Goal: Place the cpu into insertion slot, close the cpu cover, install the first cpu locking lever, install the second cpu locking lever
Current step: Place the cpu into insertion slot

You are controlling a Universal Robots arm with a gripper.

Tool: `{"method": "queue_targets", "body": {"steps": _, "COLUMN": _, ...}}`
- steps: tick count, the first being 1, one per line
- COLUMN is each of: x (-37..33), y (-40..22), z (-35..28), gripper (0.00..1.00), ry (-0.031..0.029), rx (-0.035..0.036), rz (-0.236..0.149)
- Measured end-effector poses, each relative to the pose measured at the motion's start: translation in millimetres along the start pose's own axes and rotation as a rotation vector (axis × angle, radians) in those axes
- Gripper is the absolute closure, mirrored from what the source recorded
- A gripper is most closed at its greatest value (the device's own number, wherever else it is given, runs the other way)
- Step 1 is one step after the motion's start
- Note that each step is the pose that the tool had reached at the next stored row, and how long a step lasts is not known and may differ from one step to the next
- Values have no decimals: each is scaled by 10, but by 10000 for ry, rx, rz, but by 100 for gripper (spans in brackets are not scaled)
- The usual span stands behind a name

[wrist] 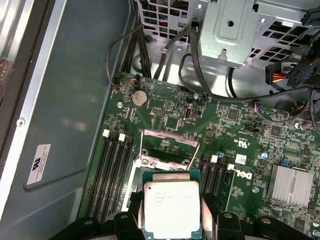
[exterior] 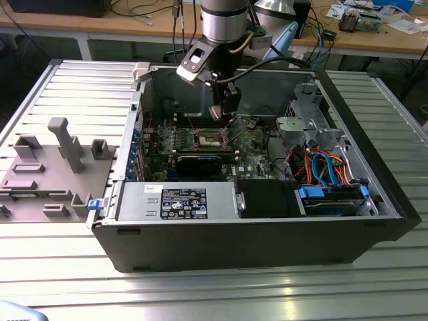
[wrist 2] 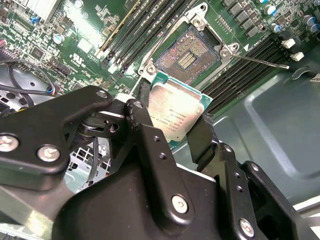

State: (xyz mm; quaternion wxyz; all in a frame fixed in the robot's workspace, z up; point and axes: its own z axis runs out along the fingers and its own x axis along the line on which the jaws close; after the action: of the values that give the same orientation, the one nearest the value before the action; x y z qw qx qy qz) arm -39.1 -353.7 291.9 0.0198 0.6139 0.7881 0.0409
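My gripper [wrist 2: 172, 131] is shut on the cpu [wrist 2: 176, 111], a flat square chip with a silver top and green edge, one black finger [wrist 2: 141, 117] on each of two opposite sides. The first wrist view shows the cpu [wrist: 171, 207] held level in the gripper [wrist: 172, 222], a short way above the board. Just ahead of it lies the insertion slot [wrist 2: 189, 52], its dark recess uncovered and empty. The silvery cpu cover [wrist: 169, 134] appears raised at the slot's edge. A thin locking lever [wrist 2: 260, 61] sticks out beside the slot. In the exterior view the gripper [exterior: 225, 110] hangs over the insertion slot [exterior: 210, 138].
Long black memory slots [wrist: 112, 175] flank the socket on both sides. A black card [exterior: 200, 162] and power supply [exterior: 177, 200] lie nearer the case front. The drive cage [exterior: 304, 124] and cables [exterior: 321, 164] fill the exterior view's right. A grey fixture plate [exterior: 47, 167] lies outside the case.
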Motion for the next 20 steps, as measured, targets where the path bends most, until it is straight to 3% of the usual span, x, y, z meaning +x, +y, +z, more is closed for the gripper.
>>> {"method": "queue_targets", "body": {"steps": 20, "x": 0, "y": 0, "z": 0, "gripper": 45, "ry": -32, "rx": -7, "rz": 359}}
